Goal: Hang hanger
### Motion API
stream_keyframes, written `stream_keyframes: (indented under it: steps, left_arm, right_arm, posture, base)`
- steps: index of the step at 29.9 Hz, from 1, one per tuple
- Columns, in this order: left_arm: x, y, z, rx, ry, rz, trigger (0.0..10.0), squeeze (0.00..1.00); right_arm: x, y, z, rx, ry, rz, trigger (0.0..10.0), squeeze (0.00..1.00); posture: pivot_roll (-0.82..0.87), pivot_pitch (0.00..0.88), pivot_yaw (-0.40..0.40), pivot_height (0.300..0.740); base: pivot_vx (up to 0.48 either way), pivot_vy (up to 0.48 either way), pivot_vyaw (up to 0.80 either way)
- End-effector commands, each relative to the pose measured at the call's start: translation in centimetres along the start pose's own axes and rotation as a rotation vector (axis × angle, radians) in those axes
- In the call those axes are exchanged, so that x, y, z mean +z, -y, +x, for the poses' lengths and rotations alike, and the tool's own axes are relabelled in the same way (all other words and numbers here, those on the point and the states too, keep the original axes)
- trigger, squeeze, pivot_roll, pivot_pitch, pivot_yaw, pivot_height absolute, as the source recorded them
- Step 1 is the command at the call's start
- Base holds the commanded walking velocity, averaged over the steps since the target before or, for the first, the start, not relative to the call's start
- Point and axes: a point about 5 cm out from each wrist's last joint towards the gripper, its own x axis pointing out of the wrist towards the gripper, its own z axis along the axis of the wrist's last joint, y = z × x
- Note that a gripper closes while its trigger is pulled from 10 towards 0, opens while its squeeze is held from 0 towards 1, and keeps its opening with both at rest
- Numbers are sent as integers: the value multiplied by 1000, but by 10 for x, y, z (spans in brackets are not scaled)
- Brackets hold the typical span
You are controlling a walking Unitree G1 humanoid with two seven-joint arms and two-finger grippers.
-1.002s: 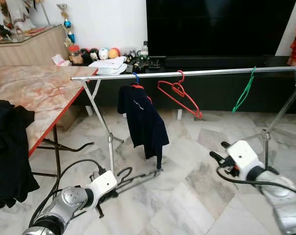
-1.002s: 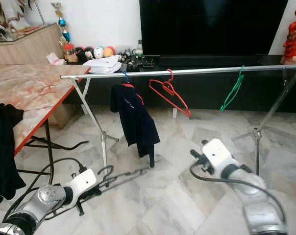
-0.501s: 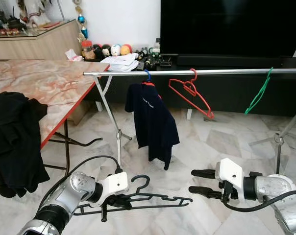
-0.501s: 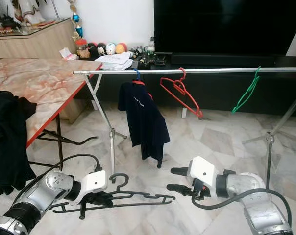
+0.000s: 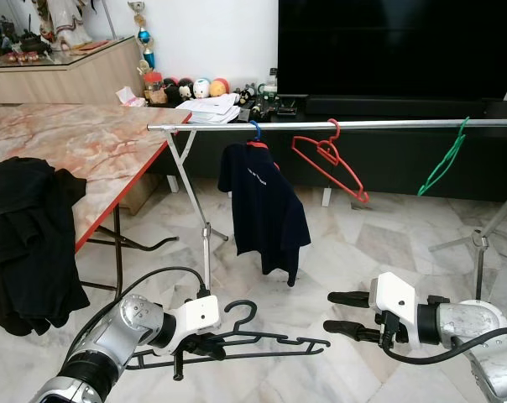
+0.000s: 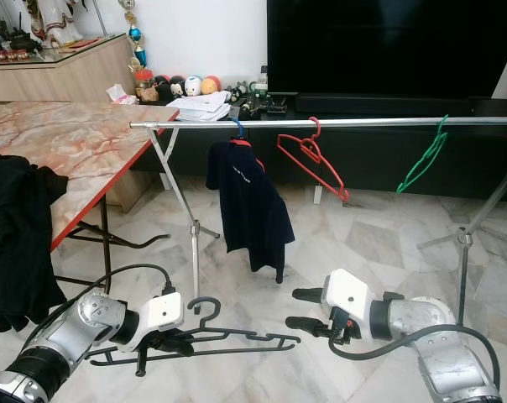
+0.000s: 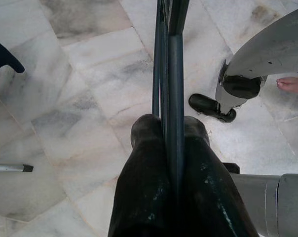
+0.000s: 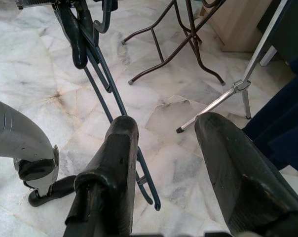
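A dark hanger (image 5: 262,340) lies level, low over the floor, hook up, with my left gripper (image 5: 201,346) shut on its bar near the hook. In the left wrist view the fingers (image 7: 144,187) pinch the hanger (image 7: 169,74). My right gripper (image 5: 327,311) is open, pointing at the hanger's right end, which sits just below its lower finger. The right wrist view shows the hanger (image 8: 102,94) beyond the spread fingers (image 8: 117,148). The silver rail (image 5: 363,125) carries a navy shirt (image 5: 262,210), a red hanger (image 5: 331,164) and a green hanger (image 5: 442,164).
A marble table (image 5: 69,138) with black clothes (image 5: 23,235) draped over its edge stands at the left. The rack's legs (image 5: 205,243) rise ahead of my left arm and at the right (image 5: 480,243). A low TV cabinet (image 5: 388,105) lies behind the rail.
Over the second the left gripper swung the hanger across in front of me, and the right gripper dropped and turned toward its end. Neither arm has moved in the last half second.
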Motion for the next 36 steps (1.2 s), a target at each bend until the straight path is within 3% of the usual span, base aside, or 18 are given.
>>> stream_keyframes:
  steps: [1, 5, 6, 8, 9, 14, 23, 26, 32, 36]
  left_arm:
    - [2, -2, -3, -1, -1, 14, 10000, 0]
    - [2, -2, -3, -1, -1, 14, 10000, 0]
    - [7, -1, -6, -28, 3, 19, 10000, 0]
    - [85, -7, 11, -8, 226, 146, 10000, 0]
    - [94, -8, 13, -2, 252, 160, 10000, 0]
    - [95, -10, 13, 26, 266, 149, 10000, 0]
    - [93, 2, 9, -89, 218, 151, 10000, 0]
    - [93, 5, 9, -126, 196, 184, 10000, 0]
    - [97, 11, 9, -178, 162, 219, 10000, 0]
    - [98, 13, 10, -188, 166, 224, 10000, 0]
  right_arm:
    - [6, -1, 1, 15, 8, -22, 10000, 0]
    - [6, -1, 1, 15, 8, -22, 10000, 0]
    - [6, -1, -1, 68, 18, -14, 10000, 0]
    - [-3, -11, 15, 118, 63, 18, 10000, 0]
    - [-4, -12, 17, 113, 67, 19, 10000, 0]
    - [-4, -5, 20, 28, 66, 32, 10000, 0]
    - [2, -14, 16, 155, 103, 16, 10000, 0]
    - [6, -20, 11, 272, 92, -2, 10000, 0]
    - [10, -10, 11, 233, 80, -48, 10000, 0]
    - [10, -13, 11, 275, 74, -48, 10000, 0]
  posture:
    - [-70, 0, 106, 740]
    - [-70, 0, 106, 740]
    - [-70, 0, 106, 740]
    - [-70, 0, 108, 740]
    - [-70, 0, 108, 740]
    - [-71, 0, 108, 740]
    - [-70, 0, 111, 740]
    - [-72, 0, 112, 740]
    - [-71, 0, 111, 740]
    - [-69, 0, 109, 740]
  base:
    - [0, 0, 0]
    - [0, 0, 0]
    - [0, 0, 0]
    - [0, 0, 0]
    - [0, 0, 0]
    - [0, 0, 0]
    - [0, 0, 0]
    - [0, 0, 0]
    - [0, 0, 0]
    - [0, 0, 0]
